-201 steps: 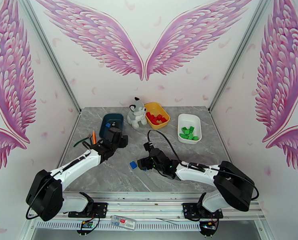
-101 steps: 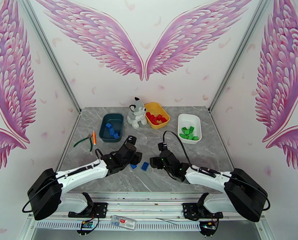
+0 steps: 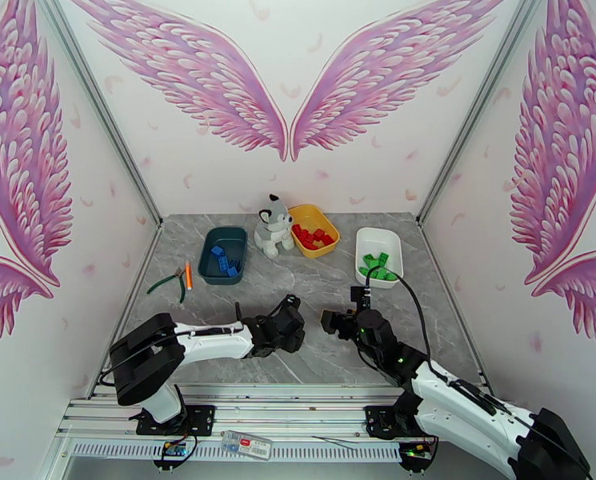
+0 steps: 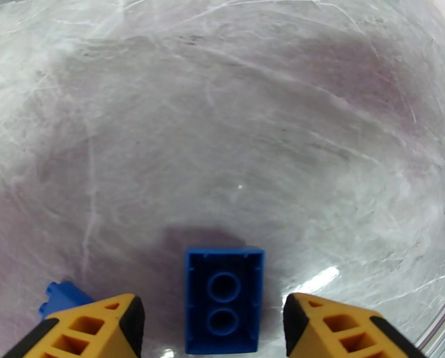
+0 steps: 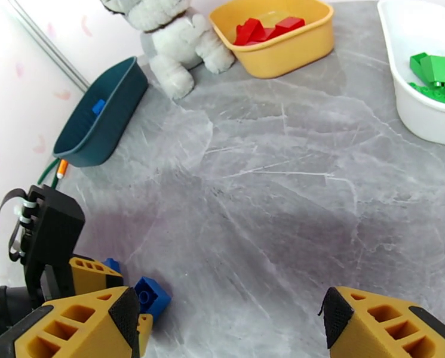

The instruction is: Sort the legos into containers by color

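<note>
Mid-pickup of the loose blues. Straddles an upturned blue brick (image 4: 224, 299) with the left pincer (image 4: 213, 308), fingers apart, nothing clamped yet. Lies on the bench (image 4: 222, 114), well in front of the teal tray (image 3: 204, 262) and to its right, with a second blue brick (image 4: 64, 295) just beside. Holds the right pincer (image 5: 231, 320) apart and empty, further right of that tray. Next, probably: squeeze squarely, lift, carry back to the teal tray.
</note>
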`<state>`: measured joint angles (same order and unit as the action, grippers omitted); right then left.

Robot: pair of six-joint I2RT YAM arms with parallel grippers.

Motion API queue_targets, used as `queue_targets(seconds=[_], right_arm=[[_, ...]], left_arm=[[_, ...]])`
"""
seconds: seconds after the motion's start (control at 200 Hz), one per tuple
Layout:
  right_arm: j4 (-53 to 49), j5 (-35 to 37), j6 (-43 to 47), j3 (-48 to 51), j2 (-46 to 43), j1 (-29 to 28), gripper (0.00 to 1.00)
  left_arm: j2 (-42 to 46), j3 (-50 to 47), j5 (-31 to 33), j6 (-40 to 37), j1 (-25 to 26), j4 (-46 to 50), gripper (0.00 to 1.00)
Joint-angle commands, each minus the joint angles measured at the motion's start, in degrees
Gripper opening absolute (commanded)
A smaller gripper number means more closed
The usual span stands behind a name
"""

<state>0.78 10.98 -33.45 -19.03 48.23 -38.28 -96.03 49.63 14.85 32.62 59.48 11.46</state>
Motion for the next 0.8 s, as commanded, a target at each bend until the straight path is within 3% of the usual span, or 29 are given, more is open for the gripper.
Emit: queue_targets(seconds=[0.0, 0.51, 0.795], right_arm=[[-2.0, 0.7, -0.6, 0.9, -0.1, 0.4, 0.87], [0.8, -1.4, -0.4, 1.1, 2.7, 0.4, 0.86], [7.8, -10.3, 0.5, 1.2, 7.7, 0.0, 0.83]], left_arm=[[-1.8, 2.3, 1.3, 0.8, 0.3, -0.4, 0.65], [-3.6, 4.0, 5.0, 1.2, 1.2, 2.1, 0.39], [0.9, 2.6, 7.0, 0.5, 0.3, 2.4, 0.35]])
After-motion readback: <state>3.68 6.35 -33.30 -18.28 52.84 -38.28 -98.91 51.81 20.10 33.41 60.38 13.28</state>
